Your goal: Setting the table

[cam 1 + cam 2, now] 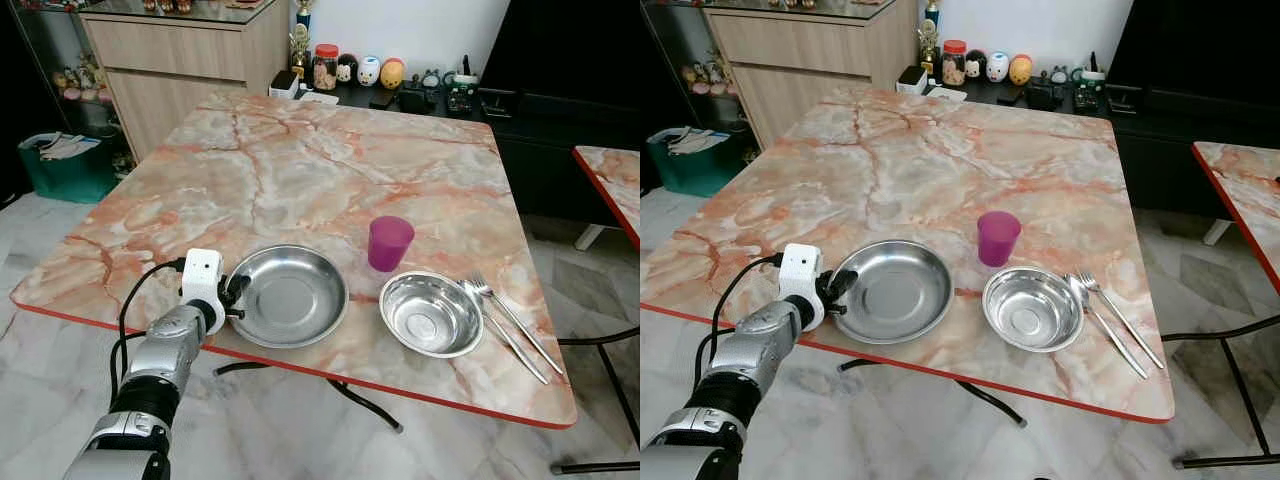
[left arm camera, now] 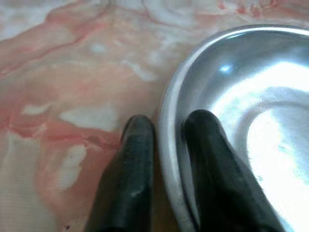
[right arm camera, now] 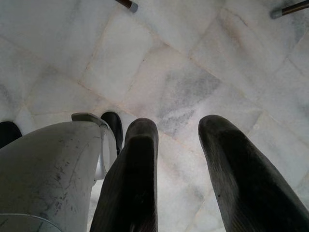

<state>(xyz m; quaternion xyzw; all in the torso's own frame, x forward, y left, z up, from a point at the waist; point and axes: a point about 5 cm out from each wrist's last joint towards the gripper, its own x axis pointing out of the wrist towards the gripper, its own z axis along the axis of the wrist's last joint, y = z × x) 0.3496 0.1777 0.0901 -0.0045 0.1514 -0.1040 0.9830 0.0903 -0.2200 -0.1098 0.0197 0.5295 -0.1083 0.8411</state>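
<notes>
While outstretched, left end effector (image 1: 236, 297) pinching plate (image 1: 290, 295) rim.

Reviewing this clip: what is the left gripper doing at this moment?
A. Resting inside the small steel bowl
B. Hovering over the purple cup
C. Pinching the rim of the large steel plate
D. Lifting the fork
C. In the left wrist view, the left gripper has one finger outside and one inside the rim of the large steel plate, which sits near the front edge of the marble table.
</notes>
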